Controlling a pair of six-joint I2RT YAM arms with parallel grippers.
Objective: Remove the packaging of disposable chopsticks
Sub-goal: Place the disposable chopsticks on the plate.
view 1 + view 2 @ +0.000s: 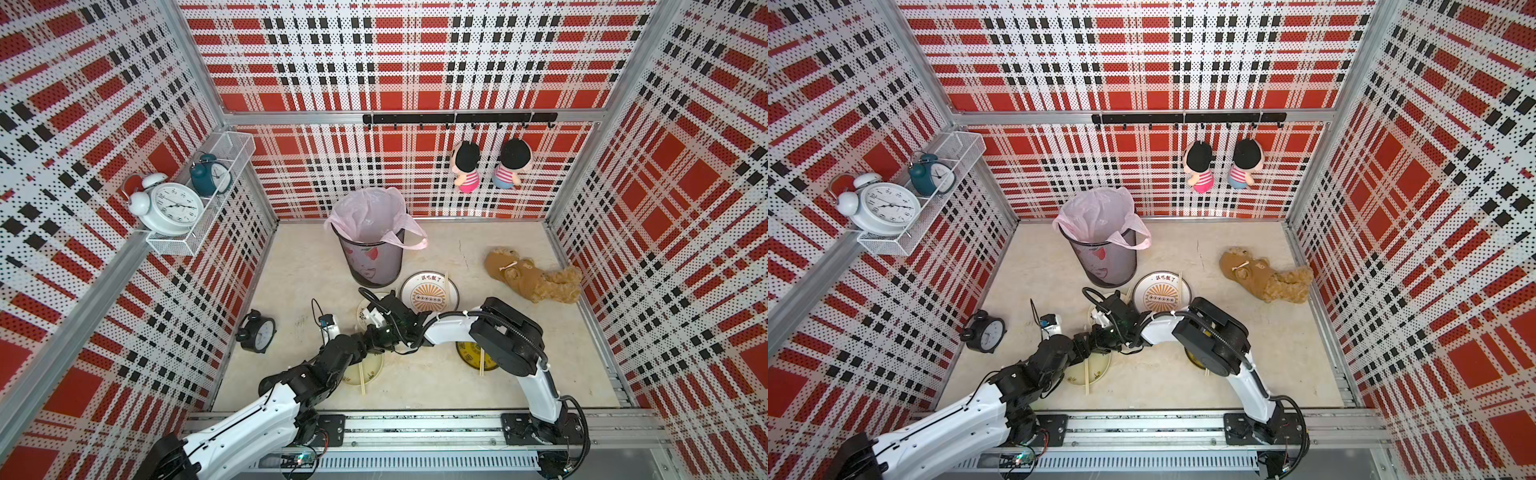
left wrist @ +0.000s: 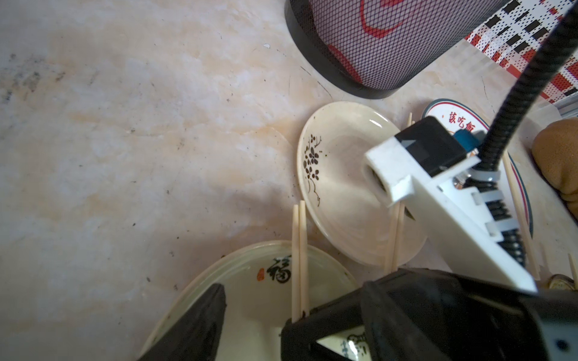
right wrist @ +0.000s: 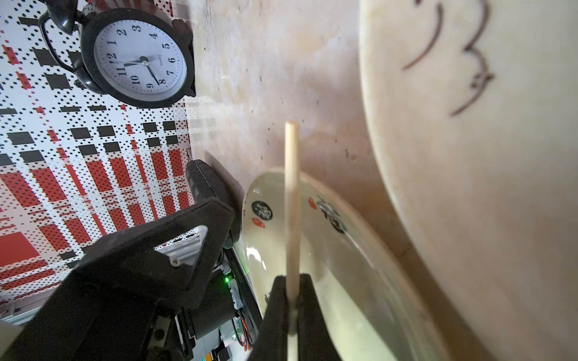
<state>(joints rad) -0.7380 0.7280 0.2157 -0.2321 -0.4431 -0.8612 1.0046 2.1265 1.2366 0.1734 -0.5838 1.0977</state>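
My right gripper [image 3: 291,283] is shut on a bare pair of disposable chopsticks [image 3: 291,200]. The pair sticks out past the rim of a cream plate with black characters [image 2: 250,259]. In the left wrist view the same pair [image 2: 298,259] ends at the right gripper's black fingers. My left gripper [image 2: 259,309] stands open right beside them over that plate, with nothing between its fingers. In both top views the two grippers meet above this plate [image 1: 374,368]. A second pair [image 2: 395,237] lies on the flower plate [image 2: 337,175]. No packaging is in view.
The mesh bin with a pink liner [image 1: 370,257] stands behind the plates. A sunburst plate [image 1: 415,279] and a dark yellow plate [image 1: 467,358] each carry chopsticks. A black alarm clock [image 1: 257,330] sits at the left and a brown plush toy [image 1: 532,278] at the right.
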